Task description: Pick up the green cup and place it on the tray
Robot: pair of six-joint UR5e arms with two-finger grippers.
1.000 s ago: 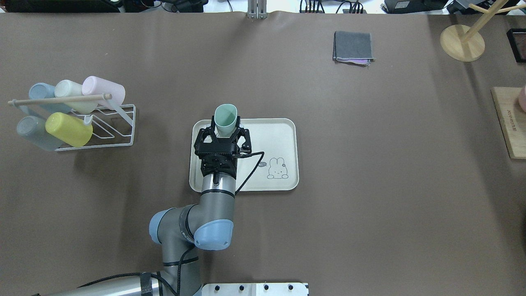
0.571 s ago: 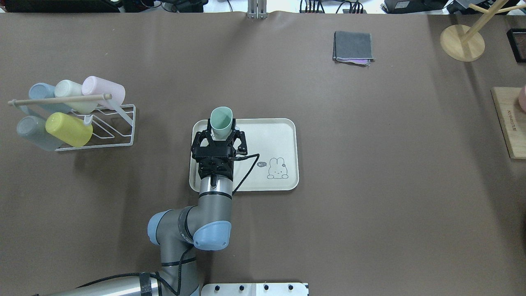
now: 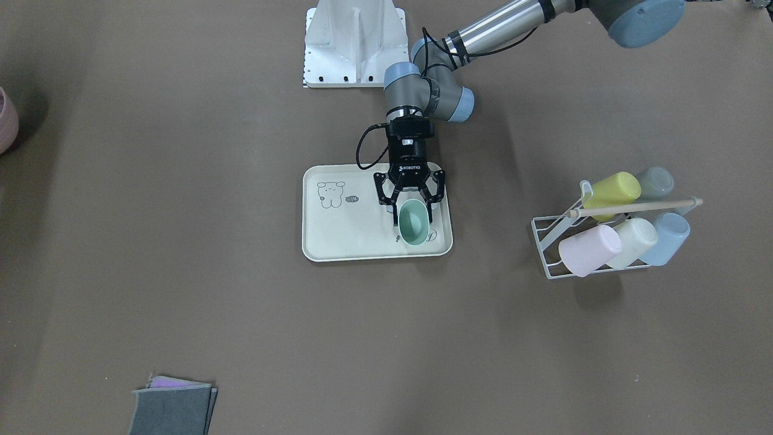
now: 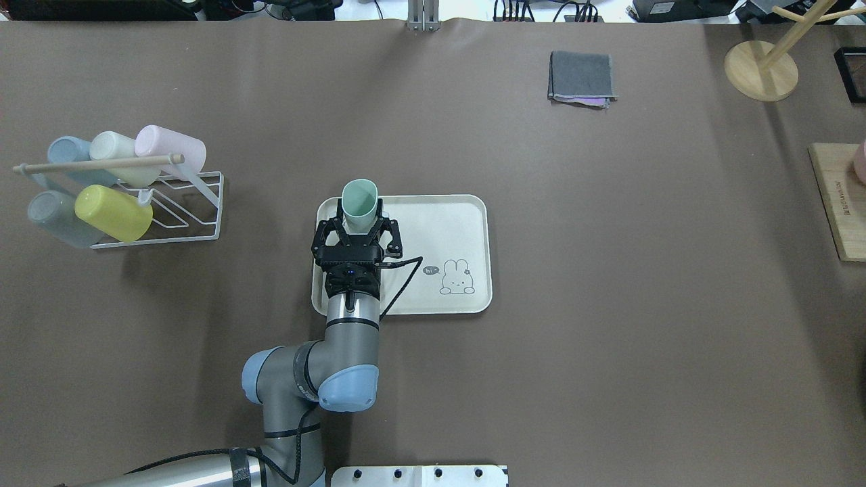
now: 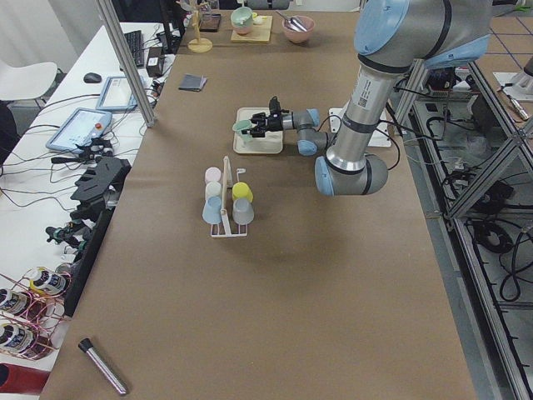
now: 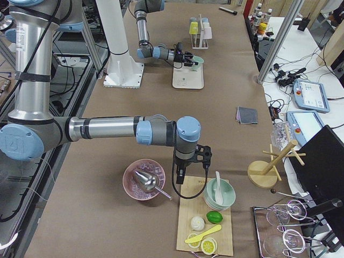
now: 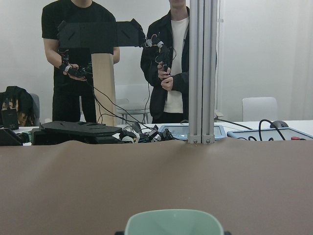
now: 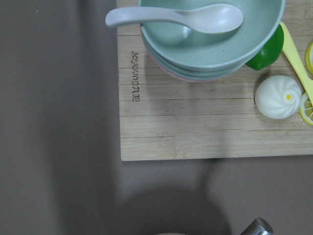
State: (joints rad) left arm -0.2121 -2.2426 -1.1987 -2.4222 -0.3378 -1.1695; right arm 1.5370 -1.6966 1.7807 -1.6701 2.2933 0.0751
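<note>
Green cup [image 4: 358,201] is held mouth-up, clamped by the left gripper [image 4: 357,223], over the tray [image 4: 446,223] corner nearest the rack [image 4: 220,203]; whether it touches cannot be told, so it should be lowered straight, seated inside the rim, then released.

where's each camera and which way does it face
Front-facing: opposite robot, steeply down; left claw grips green cup over tray.
Overhead: behind robot, down; left arm, same grasp.
Exterior left: table end, looking along; left arm nearest.
Exterior right: opposite end; right arm nearest.
Left wrist: level, toward two people; cup rim.
Right wrist: straight down at bowls; no body.
</note>
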